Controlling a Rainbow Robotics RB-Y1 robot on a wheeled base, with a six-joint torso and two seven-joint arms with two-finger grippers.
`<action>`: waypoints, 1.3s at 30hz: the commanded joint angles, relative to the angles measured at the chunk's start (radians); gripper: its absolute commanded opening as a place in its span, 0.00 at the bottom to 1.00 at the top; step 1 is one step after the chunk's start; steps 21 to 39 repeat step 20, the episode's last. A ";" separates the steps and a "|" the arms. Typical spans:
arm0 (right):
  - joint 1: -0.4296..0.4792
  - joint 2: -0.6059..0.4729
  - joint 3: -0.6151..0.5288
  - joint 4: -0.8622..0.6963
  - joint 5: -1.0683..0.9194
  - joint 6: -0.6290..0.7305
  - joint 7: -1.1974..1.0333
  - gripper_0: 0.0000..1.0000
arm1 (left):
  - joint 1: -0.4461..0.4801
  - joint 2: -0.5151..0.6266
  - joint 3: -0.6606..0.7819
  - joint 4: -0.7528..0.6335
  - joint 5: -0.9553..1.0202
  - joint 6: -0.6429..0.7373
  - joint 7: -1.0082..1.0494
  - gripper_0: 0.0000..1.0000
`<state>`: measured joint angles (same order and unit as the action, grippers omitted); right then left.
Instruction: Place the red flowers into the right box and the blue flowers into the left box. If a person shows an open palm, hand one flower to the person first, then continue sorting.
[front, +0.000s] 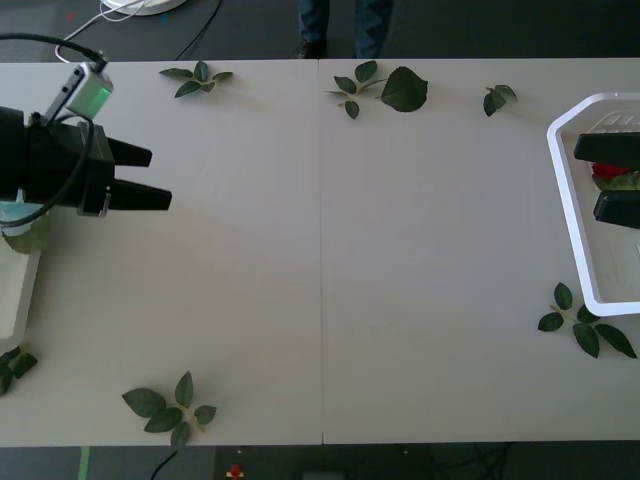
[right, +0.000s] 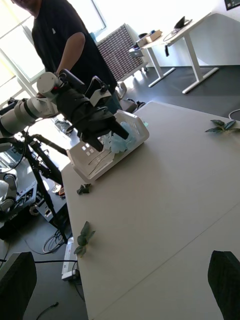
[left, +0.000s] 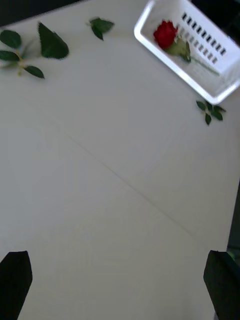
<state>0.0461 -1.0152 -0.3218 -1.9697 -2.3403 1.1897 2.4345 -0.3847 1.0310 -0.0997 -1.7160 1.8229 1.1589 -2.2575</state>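
Red artificial rose (left: 165, 34) lies inside the white plastic right box (left: 150, 41); pale blue flower cluster (right: 119, 141) inside the left box (right: 85, 167). Left gripper (front: 150, 177) and right gripper (front: 612, 180) are both spread, empty, each beside its own tray.

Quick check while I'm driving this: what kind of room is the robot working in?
Probably a lab or office workspace. The right wrist view shows a white height-adjustable desk with gear on it, a camera tripod with cables on the floor, and large bright windows beyond the white work table.
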 joint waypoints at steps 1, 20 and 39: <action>0.015 -0.045 -0.023 -0.028 -0.016 0.005 0.021 1.00 | 0.004 0.009 0.046 0.006 -0.033 0.010 -0.131 1.00; 0.015 -0.045 -0.023 -0.028 -0.016 0.005 0.021 1.00 | 0.004 0.006 0.107 0.059 -0.073 0.120 -0.448 1.00; 0.015 -0.045 -0.023 -0.028 -0.016 0.005 0.021 1.00 | 0.004 0.006 0.107 0.059 -0.073 0.120 -0.448 1.00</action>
